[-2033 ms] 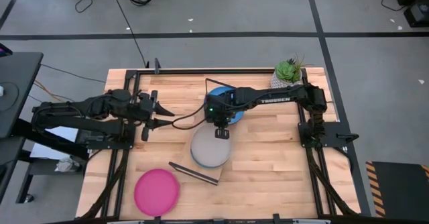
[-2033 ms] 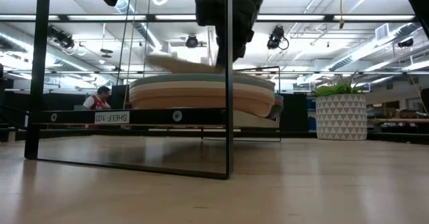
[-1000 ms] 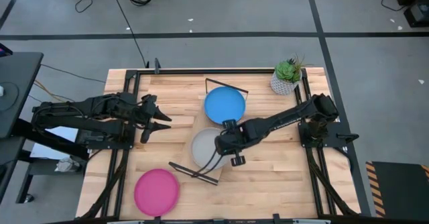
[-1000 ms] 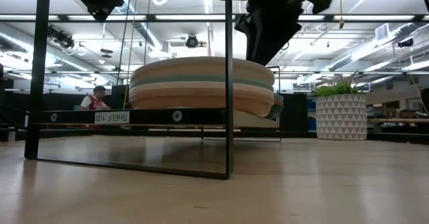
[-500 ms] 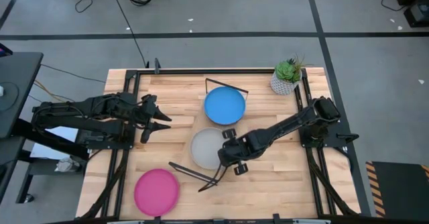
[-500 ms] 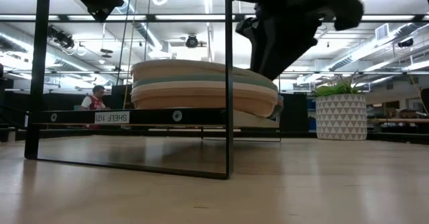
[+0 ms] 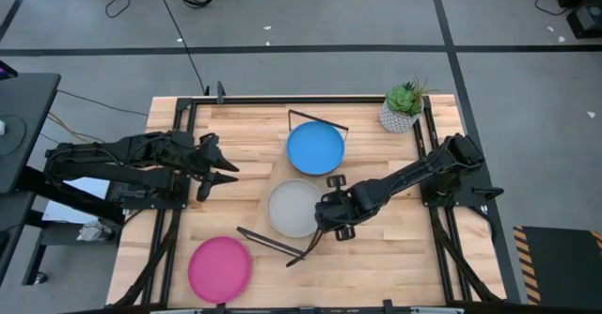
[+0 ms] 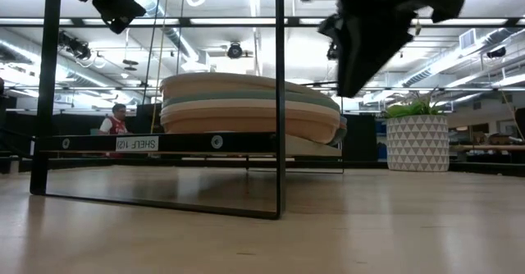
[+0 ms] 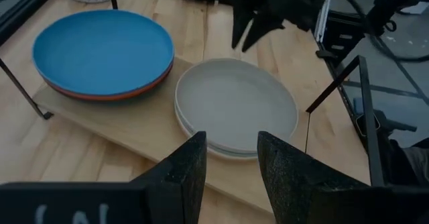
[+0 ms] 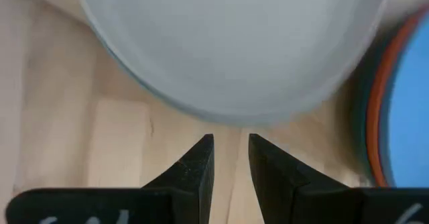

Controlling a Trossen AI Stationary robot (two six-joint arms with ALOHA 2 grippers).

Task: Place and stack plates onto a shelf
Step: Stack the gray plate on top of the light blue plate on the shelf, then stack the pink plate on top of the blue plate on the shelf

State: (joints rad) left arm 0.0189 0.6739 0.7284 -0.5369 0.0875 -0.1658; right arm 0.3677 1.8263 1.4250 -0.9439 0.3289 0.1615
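The shelf (image 9: pixel 127 125) is a light-wood board with black wire ends, lying slantwise mid-table. Two stacks rest on it. A grey plate (image 7: pixel 294 208) tops the nearer stack (image 8: pixel 246 106). A blue plate (image 7: pixel 315 148) tops the farther one, with an orange rim (image 9: pixel 124 93) showing under it. A pink plate (image 7: pixel 220 269) lies flat on the tabletop near the front-left. My right gripper (image 7: pixel 331 227) is open, just off the grey plate's (image 10: pixel 228 43) near-right rim, touching nothing. My left gripper (image 7: pixel 229 169) is open and hovers left of the shelf, facing the stacks.
A potted plant (image 7: pixel 400 109) in a white patterned pot stands at the far-right corner. The shelf's black wire frame (image 8: pixel 280 102) stands at the near end. Bare wood lies right of the shelf and around the pink plate.
My right gripper has drawn off the grey plate's rim toward the table's near-right and come down a little. In the low view the nearer stack's top plate, tilted up before, has come down to rest on the stack. The left arm has moved down a little.
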